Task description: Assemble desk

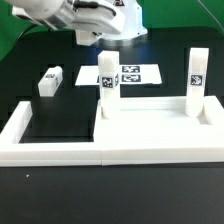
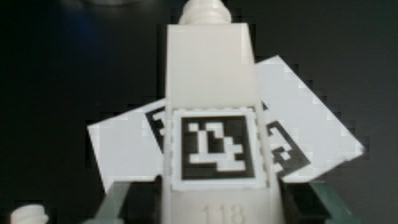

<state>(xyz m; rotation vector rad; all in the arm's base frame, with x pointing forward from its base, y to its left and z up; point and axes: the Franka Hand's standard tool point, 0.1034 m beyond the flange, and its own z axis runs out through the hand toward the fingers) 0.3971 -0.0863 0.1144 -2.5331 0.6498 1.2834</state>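
Two legs stand upright on the white top (image 1: pixel 150 125), the left leg (image 1: pixel 108 85) and the right leg (image 1: pixel 195 80) at its far corners in the exterior view. A loose leg (image 1: pixel 48 80) lies on the black desk (image 1: pixel 60 110). The hand (image 2: pixel 210 195) grips a held leg (image 2: pixel 214 90).

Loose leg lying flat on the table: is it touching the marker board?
Apart. The exterior view shows a strip of bare black table between the lying leg and the marker board.
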